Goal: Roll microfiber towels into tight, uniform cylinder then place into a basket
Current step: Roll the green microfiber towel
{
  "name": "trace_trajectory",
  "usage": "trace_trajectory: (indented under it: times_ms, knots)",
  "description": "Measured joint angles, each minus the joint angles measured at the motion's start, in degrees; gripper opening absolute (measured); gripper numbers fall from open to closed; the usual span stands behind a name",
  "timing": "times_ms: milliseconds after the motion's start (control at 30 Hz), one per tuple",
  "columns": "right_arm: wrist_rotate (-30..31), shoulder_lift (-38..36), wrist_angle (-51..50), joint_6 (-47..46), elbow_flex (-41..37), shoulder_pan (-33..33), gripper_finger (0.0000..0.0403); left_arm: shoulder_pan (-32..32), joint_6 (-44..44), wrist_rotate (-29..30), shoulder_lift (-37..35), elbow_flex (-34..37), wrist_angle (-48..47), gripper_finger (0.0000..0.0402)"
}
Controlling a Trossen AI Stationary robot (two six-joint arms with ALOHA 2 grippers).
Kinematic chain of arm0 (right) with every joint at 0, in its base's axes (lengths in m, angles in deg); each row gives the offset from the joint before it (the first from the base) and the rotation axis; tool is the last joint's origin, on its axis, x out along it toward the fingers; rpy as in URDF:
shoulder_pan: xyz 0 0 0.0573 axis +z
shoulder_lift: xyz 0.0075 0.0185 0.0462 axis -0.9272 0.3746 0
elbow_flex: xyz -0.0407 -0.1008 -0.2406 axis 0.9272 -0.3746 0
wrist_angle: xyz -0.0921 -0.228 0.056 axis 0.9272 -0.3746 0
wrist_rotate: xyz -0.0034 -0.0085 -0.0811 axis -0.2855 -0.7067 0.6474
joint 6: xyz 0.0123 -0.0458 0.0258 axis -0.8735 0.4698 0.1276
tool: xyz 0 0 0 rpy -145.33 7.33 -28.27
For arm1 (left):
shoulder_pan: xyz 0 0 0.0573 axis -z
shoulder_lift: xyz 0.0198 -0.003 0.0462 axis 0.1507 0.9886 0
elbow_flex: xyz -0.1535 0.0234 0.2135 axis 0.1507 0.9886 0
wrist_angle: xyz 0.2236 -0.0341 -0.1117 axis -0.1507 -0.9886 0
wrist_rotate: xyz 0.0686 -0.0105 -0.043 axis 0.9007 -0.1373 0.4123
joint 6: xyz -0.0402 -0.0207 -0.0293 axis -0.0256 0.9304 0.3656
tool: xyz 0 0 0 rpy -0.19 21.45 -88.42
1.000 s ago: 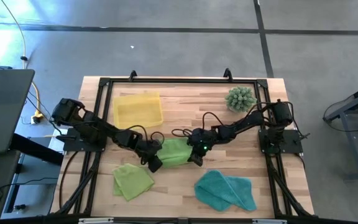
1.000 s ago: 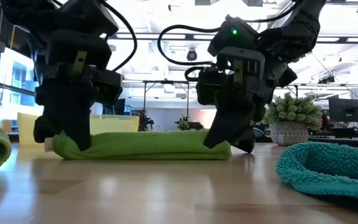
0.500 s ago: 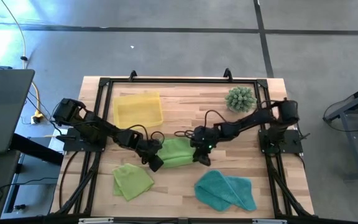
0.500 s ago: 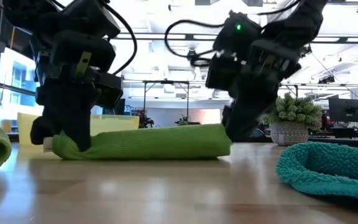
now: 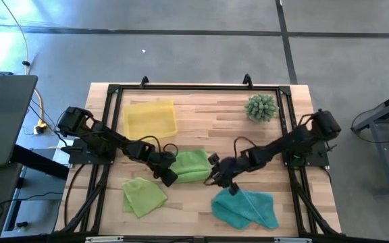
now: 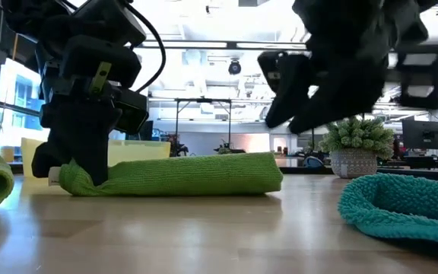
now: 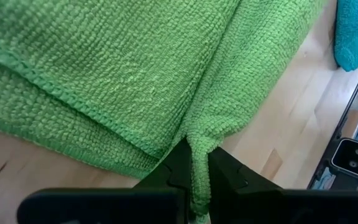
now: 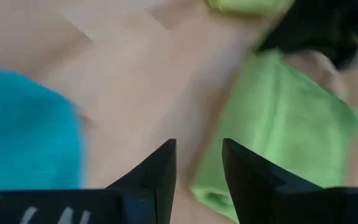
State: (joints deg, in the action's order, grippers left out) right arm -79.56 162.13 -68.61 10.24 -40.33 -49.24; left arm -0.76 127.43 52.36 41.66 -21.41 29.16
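High view: left claw (image 5: 168,177) pinches the left end of the folded lime towel (image 5: 193,165) at mid-bench. Right claw (image 5: 225,182) sits just off that towel's right end, between it and the teal towel (image 5: 246,206) near the front edge. Second lime towel (image 5: 144,196) lies flat toward the front left corner. Yellow basket (image 5: 150,117) sits at the back left; spiky plant (image 5: 261,107) near the back right corner.

Low view: left claw (image 6: 73,173) is down on the towel end (image 6: 175,176), touching the bench (image 6: 204,236). Right claw (image 6: 295,106) hangs above the bench, clear of the towel, blurred.

Left wrist view: fingers (image 7: 225,177) are closed narrow on a bunched fold of lime towel (image 7: 117,74).

Right wrist view: fingers (image 8: 247,174) stand apart, holding nothing, lime towel (image 8: 272,118) just beyond, teal towel (image 8: 23,130) to one side.
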Motion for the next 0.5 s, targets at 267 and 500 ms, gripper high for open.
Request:
trace_trajectory:
  times_ms: [267, 500]
  knots:
    - [7.1, 5.8, 5.3, -0.3, 0.0, 0.8, 0.0123, 0.0, 0.0, 0.0, 0.0, 0.0, 0.0, 0.0016]
    - [7.1, 6.8, 4.6, -0.3, 0.1, -0.5, 0.0123, 0.0, 0.1, 0.0, 0.0, 0.0, 0.0, 0.0016]
